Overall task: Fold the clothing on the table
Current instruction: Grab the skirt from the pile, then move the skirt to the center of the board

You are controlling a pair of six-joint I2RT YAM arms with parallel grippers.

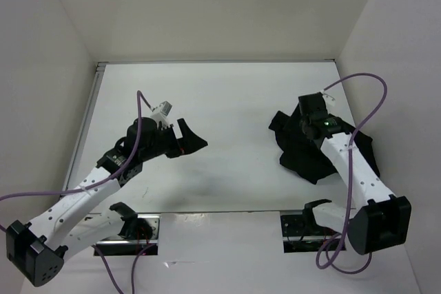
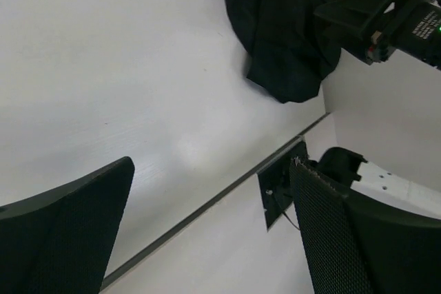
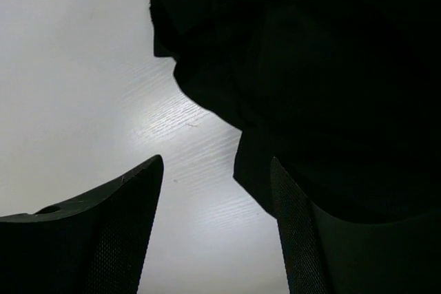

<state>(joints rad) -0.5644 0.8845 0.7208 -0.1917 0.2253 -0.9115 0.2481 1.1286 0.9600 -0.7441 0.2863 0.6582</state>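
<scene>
We find the left gripper [image 2: 212, 163] fully open: its two mesh-faced fingers [image 2: 69, 232] stand wide apart, with bare table [image 1: 234, 94], its edge and the area beyond showing between them. In the top view it hovers on the 9 o'clock side of the table, fingers pointing toward 3 o'clock. It touches nothing.

We find the right gripper [image 3: 217, 160] open as well. Its wrist view shows white tabletop in the gap between the fingers [image 3: 103, 232]. The clothing [image 1: 296, 151] fills that view from 12 to 4 o'clock, and its ragged edge runs just beyond the right-hand fingertip. We cannot tell whether that finger touches the fabric. No fabric lies between the jaws.

The clothing is a crumpled black heap, not yet folded, lying flat on the table on the 3 o'clock side. In the top view the right gripper sits over the heap's 12 o'clock part, and the white right arm [image 1: 351, 166] crosses the heap toward 5 o'clock.

From the left gripper, the clothing lies at 3 o'clock, well apart. A purple cable [image 1: 377, 101] loops above the right arm. A metal rail [image 1: 220, 211] runs along the table's 6 o'clock edge.
</scene>
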